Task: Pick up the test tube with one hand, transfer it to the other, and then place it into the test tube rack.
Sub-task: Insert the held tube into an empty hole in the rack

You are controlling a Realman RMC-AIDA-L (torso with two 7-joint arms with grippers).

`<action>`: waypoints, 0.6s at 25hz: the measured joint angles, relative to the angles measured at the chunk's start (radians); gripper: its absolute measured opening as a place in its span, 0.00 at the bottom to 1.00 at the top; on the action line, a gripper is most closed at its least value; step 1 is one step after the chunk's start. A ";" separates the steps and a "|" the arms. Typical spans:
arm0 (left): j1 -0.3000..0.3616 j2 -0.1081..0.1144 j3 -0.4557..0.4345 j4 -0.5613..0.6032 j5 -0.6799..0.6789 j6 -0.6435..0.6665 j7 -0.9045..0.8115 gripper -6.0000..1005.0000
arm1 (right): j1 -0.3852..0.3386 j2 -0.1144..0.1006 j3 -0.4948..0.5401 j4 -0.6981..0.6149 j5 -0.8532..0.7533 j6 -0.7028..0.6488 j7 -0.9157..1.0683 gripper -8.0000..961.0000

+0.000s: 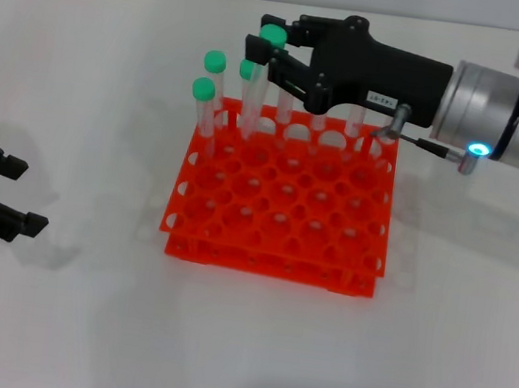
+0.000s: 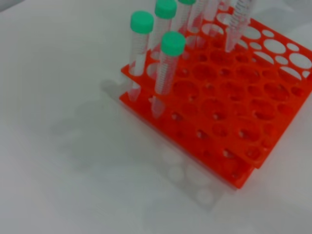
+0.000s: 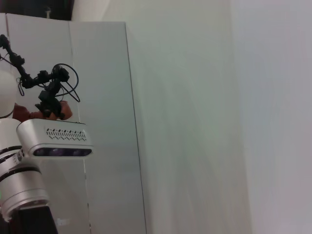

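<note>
Right pincer [image 1: 264, 51] reaches in from 3 o'clock over the far edge of the test tube rack [image 1: 282, 206], its black body horizontal, silver-white wrist behind it with a blue light [image 1: 478, 149] glowing. A small white label [image 1: 382, 102] sits on the pincer's side; its print is too small to read. Printed scale marks show on the test tubes. The fingers pinch the test tube [image 1: 262, 81] just under its green cap, the tube hanging upright with its lower end down at the rack's back row, toward 11 o'clock of the rack; whether the tip sits inside a hole cannot be told. Three more green-capped tubes [image 1: 207, 93] stand at the rack's far-left corner, close beside the held one, so room on that side is tight. Clear uncapped-looking tubes [image 1: 318, 121] line the back row under the pincer body, partly hidden. The rack is orange-red, two tiers, round holes in a grid, most front and middle holes open. It sits mid-surface, white surface [image 1: 82, 324] bare and wide at 6, 9 and 3 o'clock, rack edges well apart from any surface edge. Left pincer [image 1: 4, 189] hovers at 9 o'clock, well apart from the rack, fingers spread, holding nothing. Left wrist view shows the rack corner and capped tubes [image 2: 168, 68] only.
</note>
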 joint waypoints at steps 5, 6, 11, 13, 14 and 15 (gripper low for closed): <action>0.008 -0.001 0.000 0.002 0.004 0.007 0.021 0.88 | 0.019 0.000 -0.072 -0.001 0.067 0.052 -0.043 0.27; 0.010 -0.001 -0.001 0.002 0.005 0.008 0.023 0.88 | 0.025 0.000 -0.080 -0.001 0.072 0.063 -0.044 0.27; 0.014 -0.002 -0.001 0.002 0.007 0.017 0.034 0.88 | 0.046 0.000 -0.108 -0.011 0.075 0.118 -0.047 0.27; 0.015 -0.003 -0.001 0.003 0.007 0.020 0.036 0.88 | 0.048 0.000 -0.115 -0.015 0.076 0.134 -0.047 0.27; 0.015 -0.003 -0.001 0.003 0.007 0.020 0.036 0.88 | 0.049 0.000 -0.116 -0.015 0.076 0.137 -0.047 0.27; 0.016 -0.003 -0.001 0.003 0.007 0.020 0.037 0.88 | 0.049 0.000 -0.116 -0.015 0.076 0.140 -0.047 0.27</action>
